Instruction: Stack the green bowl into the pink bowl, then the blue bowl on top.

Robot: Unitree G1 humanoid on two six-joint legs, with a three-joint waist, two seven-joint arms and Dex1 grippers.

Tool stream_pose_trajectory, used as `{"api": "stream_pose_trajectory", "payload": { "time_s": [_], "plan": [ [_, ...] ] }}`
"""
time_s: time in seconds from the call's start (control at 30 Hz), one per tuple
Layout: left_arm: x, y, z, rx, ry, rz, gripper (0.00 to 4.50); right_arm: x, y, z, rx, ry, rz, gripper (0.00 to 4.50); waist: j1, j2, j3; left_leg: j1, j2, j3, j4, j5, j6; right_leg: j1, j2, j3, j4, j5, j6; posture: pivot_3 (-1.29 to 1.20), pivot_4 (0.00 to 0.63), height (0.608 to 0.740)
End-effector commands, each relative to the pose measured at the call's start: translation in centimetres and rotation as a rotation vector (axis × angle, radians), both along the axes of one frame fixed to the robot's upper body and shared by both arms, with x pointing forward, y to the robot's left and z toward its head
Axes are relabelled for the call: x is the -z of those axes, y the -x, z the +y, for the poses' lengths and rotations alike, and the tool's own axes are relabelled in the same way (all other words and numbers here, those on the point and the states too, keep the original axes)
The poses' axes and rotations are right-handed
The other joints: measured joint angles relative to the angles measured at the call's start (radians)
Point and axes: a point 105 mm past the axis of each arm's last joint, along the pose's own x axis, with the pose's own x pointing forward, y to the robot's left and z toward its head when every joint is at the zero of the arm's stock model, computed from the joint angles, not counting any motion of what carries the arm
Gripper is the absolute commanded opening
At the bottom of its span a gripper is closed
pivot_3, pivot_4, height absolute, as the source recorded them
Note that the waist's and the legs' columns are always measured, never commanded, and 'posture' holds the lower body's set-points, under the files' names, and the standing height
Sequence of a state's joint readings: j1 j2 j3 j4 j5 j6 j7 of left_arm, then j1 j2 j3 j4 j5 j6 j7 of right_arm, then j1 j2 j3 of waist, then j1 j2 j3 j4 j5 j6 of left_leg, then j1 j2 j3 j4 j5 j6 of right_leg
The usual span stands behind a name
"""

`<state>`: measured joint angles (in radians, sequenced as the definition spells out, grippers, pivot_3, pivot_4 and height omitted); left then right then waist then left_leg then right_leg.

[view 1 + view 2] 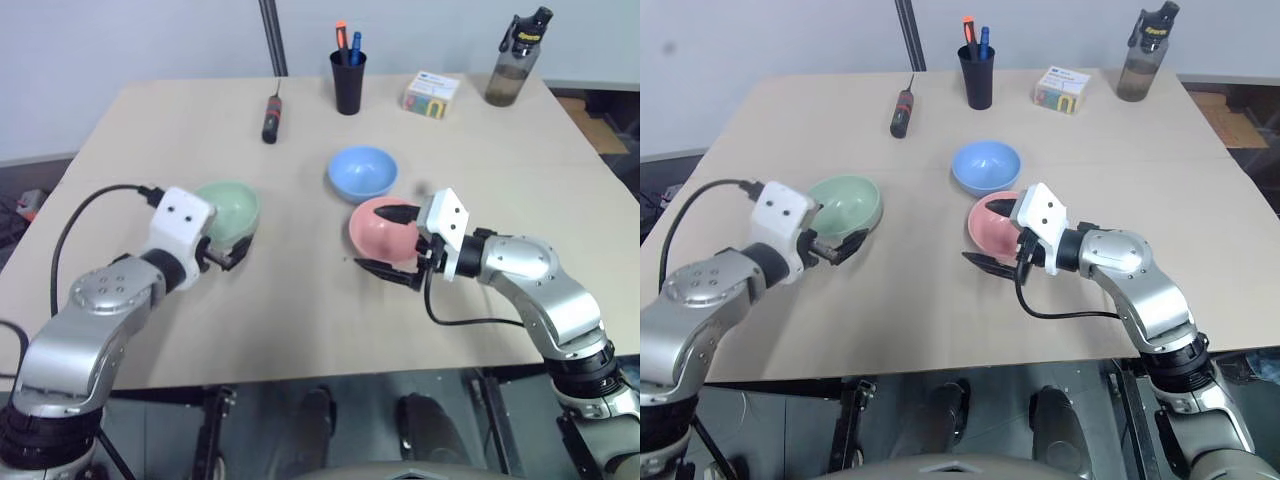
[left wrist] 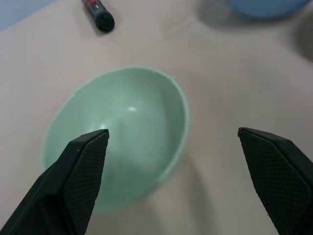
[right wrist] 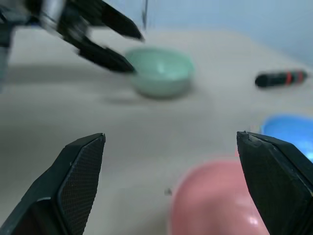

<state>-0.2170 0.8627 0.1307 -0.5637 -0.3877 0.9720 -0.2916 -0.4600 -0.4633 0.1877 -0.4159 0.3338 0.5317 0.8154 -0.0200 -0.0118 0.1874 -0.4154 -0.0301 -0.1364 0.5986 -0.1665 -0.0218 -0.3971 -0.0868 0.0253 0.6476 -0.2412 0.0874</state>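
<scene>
The green bowl [image 1: 232, 205] stands upright on the table's left half. My left gripper [image 1: 230, 250] is open at its near rim, with one finger over the bowl's inside and the other over the table beside it. The pink bowl [image 1: 383, 232] sits at mid-table, between the spread fingers of my open right gripper [image 1: 367, 238], which reaches in level from the right. I cannot tell whether those fingers touch the pink bowl. Just behind it, the blue bowl [image 1: 362, 170] stands upright on its own.
A black and red screwdriver [image 1: 271, 118] lies at the back left of the table [image 1: 300, 320]. A black cup of pens [image 1: 348, 78], a small box [image 1: 431, 95] and a dark bottle [image 1: 518, 58] line the far edge.
</scene>
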Motion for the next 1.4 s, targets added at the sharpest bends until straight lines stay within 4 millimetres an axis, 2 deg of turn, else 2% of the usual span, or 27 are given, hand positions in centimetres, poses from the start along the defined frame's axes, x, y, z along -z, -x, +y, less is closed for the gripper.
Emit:
{"api": "stream_pose_trajectory", "payload": {
  "time_s": [0.03,0.07,0.17,0.3,0.33,0.43,0.6,0.77,0.83,0.9,1.1,1.27,1.4],
  "plan": [
    [0.4,-1.0,-0.8,-0.037,-0.117,0.058,4.5,-1.6,0.3,0.3,-0.008,-0.03,-0.069,4.48,0.0,0.0,0.0,0.0,0.0,0.0,0.0,0.0,0.0,-0.001,0.0,0.0,0.0,0.0,0.0,0.0,0.15,0.74],
    [0.6,-1.3,-1.1,-0.044,-0.122,0.078,4.5,-1.7,0.2,0.3,-0.007,-0.031,-0.072,4.48,0.0,0.0,0.0,-0.001,0.0,0.0,0.0,0.0,0.0,-0.001,0.0,0.0,0.0,0.0,0.0,0.0,0.15,0.74],
    [1.0,-2.1,-1.1,-0.084,-0.154,0.115,3.73,-2.0,0.3,0.3,-0.001,-0.032,-0.086,4.5,-0.003,0.0,0.0,-0.001,0.0,0.0,0.0,0.0,0.0,-0.001,0.0,0.0,0.001,0.0,0.0,0.0,0.15,0.74],
    [1.2,-2.7,-0.8,-0.109,-0.172,0.137,1.8,-2.4,0.4,0.1,-0.001,-0.042,-0.095,4.5,-0.012,-0.001,0.001,-0.001,0.0,0.0,0.0,0.0,0.0,-0.001,0.0,0.0,0.001,0.0,0.0,0.0,0.15,0.74],
    [1.3,-2.8,-0.8,-0.112,-0.174,0.141,1.49,-2.4,0.5,0.1,-0.001,-0.043,-0.095,4.5,-0.014,-0.001,0.001,-0.001,0.0,0.0,0.0,0.0,0.0,-0.001,0.0,0.0,0.001,0.0,0.0,0.0,0.15,0.74],
    [1.3,-3.1,-0.8,-0.11,-0.183,0.137,0.16,-2.4,0.5,-0.2,0.006,-0.041,-0.101,4.5,-0.018,-0.001,0.001,-0.001,0.0,0.0,0.0,0.0,0.0,-0.001,0.0,0.0,0.001,0.0,0.0,0.0,0.15,0.74],
    [0.9,-3.5,-1.3,-0.059,-0.186,0.103,0.07,-2.5,0.4,-0.8,0.026,-0.04,-0.102,4.5,-0.017,-0.001,0.001,-0.001,0.0,0.0,0.0,0.0,0.0,-0.001,0.0,0.0,0.001,0.0,0.0,0.0,0.15,0.74],
    [-0.9,-2.6,-5.1,0.263,-0.026,0.051,0.07,-2.0,0.6,-2.5,0.064,-0.018,-0.091,4.5,-0.013,-0.002,0.001,-0.002,0.0,0.0,0.0,0.0,-0.001,-0.002,0.0,0.0,0.0,0.001,-0.002,0.0,0.15,0.74],
    [-0.7,-0.5,-7.8,0.527,0.003,0.121,0.07,-1.7,0.8,-3.3,0.088,-0.009,-0.075,4.5,-0.014,-0.002,0.001,-0.002,0.0,0.0,0.0,0.0,-0.001,-0.002,-0.001,0.0,0.0,0.002,-0.003,0.0,0.15,0.74],
    [-1.7,0.8,-9.6,0.699,-0.008,0.06,0.07,-1.3,1.2,-4.4,0.101,-0.018,-0.057,4.5,-0.015,-0.001,0.001,-0.002,0.0,0.001,0.0,0.0,-0.001,-0.002,-0.001,0.0,-0.001,0.002,-0.004,0.0,0.15,0.74],
    [-2.9,1.8,-11.7,0.921,-0.121,-0.057,0.07,-0.1,2.6,-8.7,0.246,-0.031,-0.017,4.5,-0.008,-0.002,0.001,-0.003,0.0,0.001,0.0,0.0,-0.001,-0.002,-0.001,0.001,-0.001,0.002,-0.004,0.0,0.15,0.74],
    [-2.8,1.5,-13.2,1.102,-0.153,-0.057,0.07,0.8,5.0,-13.3,0.406,0.026,-0.055,4.5,0.01,-0.002,0.001,-0.003,0.0,0.002,0.0,0.0,0.0,-0.001,-0.001,0.001,-0.001,0.0,-0.001,0.0,0.15,0.74],
    [-2.9,0.7,-14.6,1.214,-0.163,-0.037,0.07,1.1,6.6,-15.1,0.466,0.046,-0.069,4.5,0.005,-0.002,0.002,-0.002,0.0,0.003,0.002,0.0,0.0,0.0,-0.001,0.001,-0.001,0.0,0.0,0.0,0.15,0.74]
  ]
}}
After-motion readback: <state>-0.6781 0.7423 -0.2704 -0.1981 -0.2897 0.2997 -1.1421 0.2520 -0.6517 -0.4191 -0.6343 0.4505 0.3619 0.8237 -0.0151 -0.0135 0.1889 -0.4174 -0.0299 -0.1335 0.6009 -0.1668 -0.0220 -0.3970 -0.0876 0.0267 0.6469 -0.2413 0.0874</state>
